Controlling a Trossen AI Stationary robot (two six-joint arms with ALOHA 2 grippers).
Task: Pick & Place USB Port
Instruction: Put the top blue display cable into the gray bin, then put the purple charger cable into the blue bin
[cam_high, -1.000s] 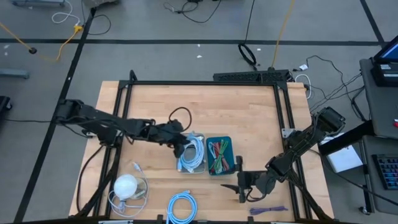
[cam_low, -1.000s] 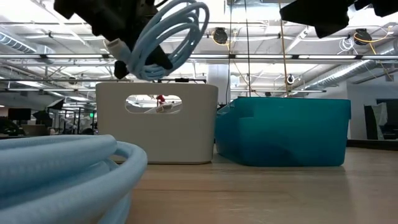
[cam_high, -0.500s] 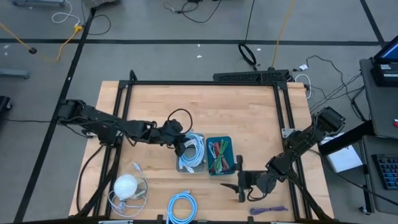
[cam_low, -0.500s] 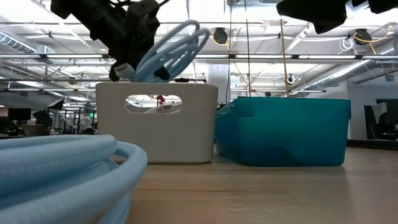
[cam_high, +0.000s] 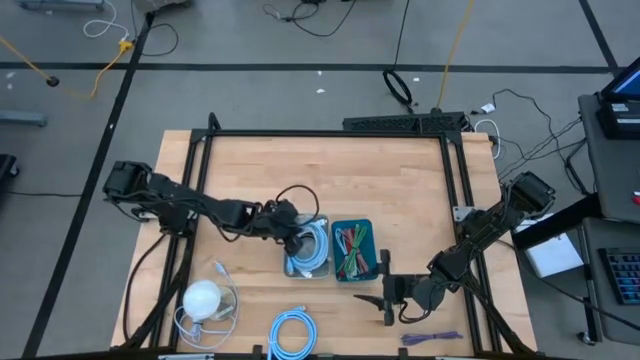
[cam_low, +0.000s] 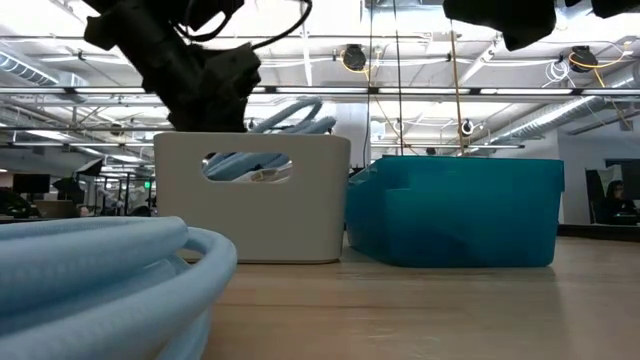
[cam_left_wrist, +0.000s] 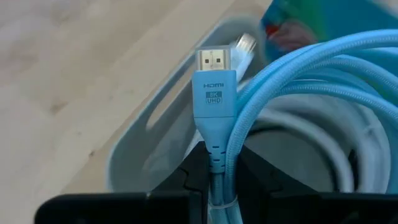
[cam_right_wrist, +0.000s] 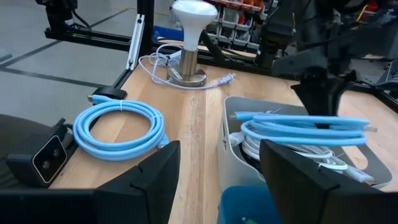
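Light-blue cable (cam_left_wrist: 292, 68) (dark lettering on its plug), white bin (cam_low: 250, 225), teal bin (cam_low: 460, 210).

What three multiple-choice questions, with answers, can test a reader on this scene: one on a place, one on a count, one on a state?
1. Where is the light blue cable that the left claw holds?
A. In the white bin
B. In the teal bin
C. Beside the lamp

2. How many bins stand on the table?
A. One
B. Two
C. Three

3. The right claw is:
A. Shut on a cable
B. Open, empty
C. Hidden

Answers:
1 A, the coil is partway into the white bin.
2 B, white and teal stand side by side.
3 B, its fingers are apart with nothing between.
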